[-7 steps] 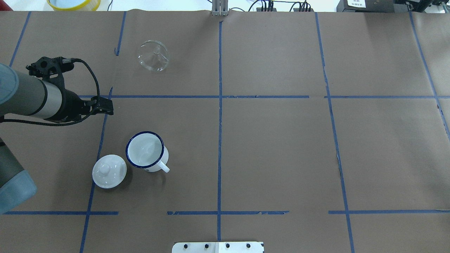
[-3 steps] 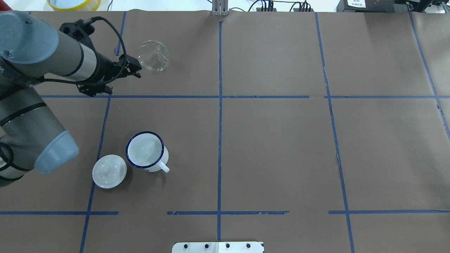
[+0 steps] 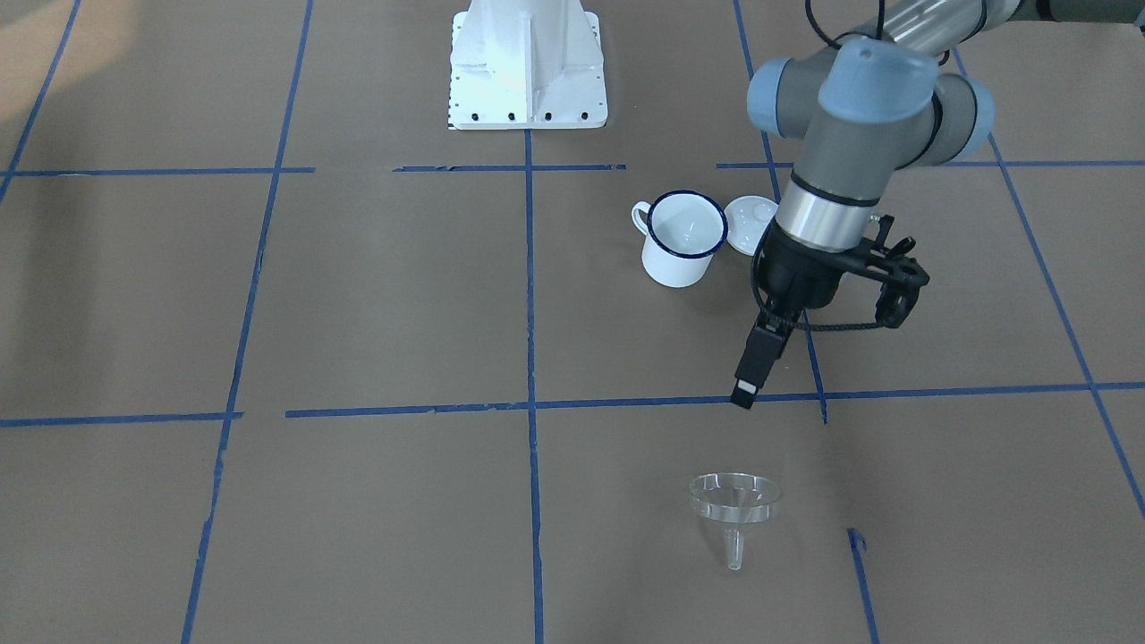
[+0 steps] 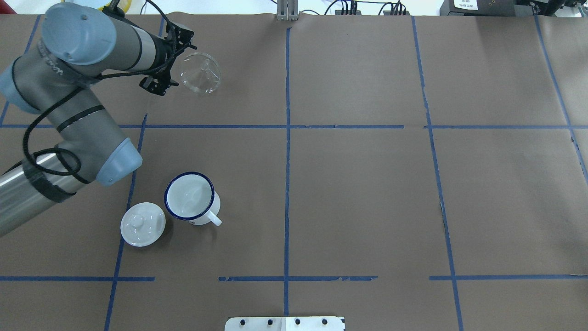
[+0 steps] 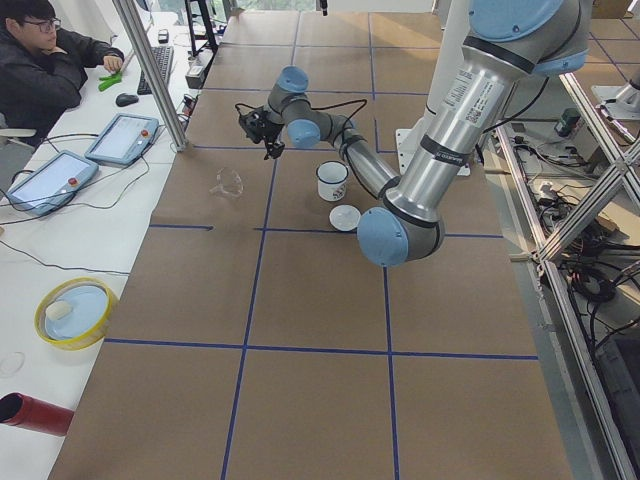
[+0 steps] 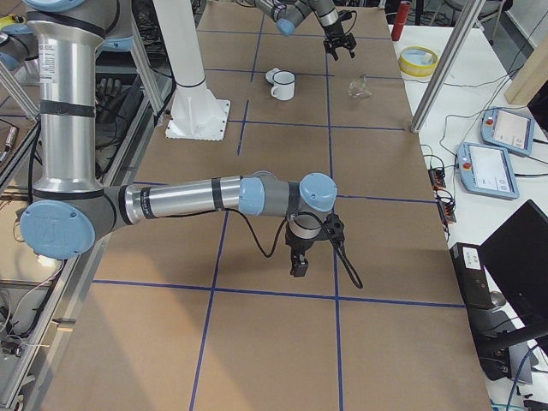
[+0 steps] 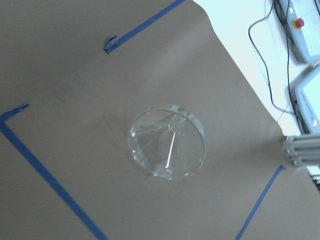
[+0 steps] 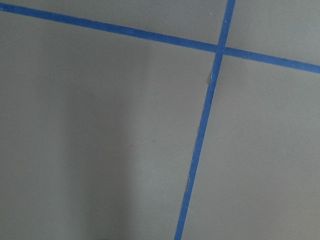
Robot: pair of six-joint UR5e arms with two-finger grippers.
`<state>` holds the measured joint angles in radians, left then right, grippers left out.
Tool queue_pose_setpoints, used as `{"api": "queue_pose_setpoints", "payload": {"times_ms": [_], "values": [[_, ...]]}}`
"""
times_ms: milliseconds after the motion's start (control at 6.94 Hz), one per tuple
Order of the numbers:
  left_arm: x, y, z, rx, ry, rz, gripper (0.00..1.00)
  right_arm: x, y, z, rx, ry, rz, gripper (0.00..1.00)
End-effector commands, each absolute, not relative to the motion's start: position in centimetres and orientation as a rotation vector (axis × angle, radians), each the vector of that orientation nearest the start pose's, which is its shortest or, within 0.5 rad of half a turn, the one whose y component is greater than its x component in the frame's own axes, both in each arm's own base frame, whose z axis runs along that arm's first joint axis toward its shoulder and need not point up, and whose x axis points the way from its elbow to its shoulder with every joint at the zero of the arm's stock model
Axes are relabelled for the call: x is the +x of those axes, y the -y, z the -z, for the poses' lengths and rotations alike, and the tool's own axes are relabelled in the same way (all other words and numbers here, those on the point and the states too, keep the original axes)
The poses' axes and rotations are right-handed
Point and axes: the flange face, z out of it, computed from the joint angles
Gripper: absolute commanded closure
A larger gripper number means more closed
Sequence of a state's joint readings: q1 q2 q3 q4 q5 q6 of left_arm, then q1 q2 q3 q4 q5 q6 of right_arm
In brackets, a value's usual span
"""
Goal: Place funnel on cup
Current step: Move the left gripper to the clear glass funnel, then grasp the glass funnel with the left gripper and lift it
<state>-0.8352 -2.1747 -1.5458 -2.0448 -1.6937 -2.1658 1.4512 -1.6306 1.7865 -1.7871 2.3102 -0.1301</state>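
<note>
Funnel (image 3: 735,499) lies tipped near left pincer (image 3: 744,394) (spread).

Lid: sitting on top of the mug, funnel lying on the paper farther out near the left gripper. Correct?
No. The lid is not on the mug; it sits on the paper beside it, and the mug is uncovered, as the overhead view shows. The funnel does lie on the paper farther out, near the left gripper.

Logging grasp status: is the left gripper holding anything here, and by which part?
Nothing is held: the funnel lies free, apart from the left gripper.
</note>
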Motion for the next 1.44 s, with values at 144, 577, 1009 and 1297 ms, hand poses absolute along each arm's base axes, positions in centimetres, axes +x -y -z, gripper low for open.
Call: {"api": "queue_pose_setpoints", "payload": {"times_ms": [144,577,1009,1297], "values": [[43.2,67.8,-29.5,0.032,-1.149,1.534,0.0,1.1,46.2,-60.5,-0.053,0.741,0.216,0.0],[45.9,67.2,-31.6,0.015,-1.164,1.501,0.0,1.1,46.2,-60.5,-0.053,0.741,0.216,0.0],[45.6,67.3,-31.6,0.063,-1.157,1.448,1.0,1.1,46.2,-60.5,-0.053,0.741,0.216,0.0],[43.2,68.8,-31.1,0.08,-1.172,1.48,1.0,1.1,46.2,-60.5,-0.053,0.741,0.216,0.0]]}}
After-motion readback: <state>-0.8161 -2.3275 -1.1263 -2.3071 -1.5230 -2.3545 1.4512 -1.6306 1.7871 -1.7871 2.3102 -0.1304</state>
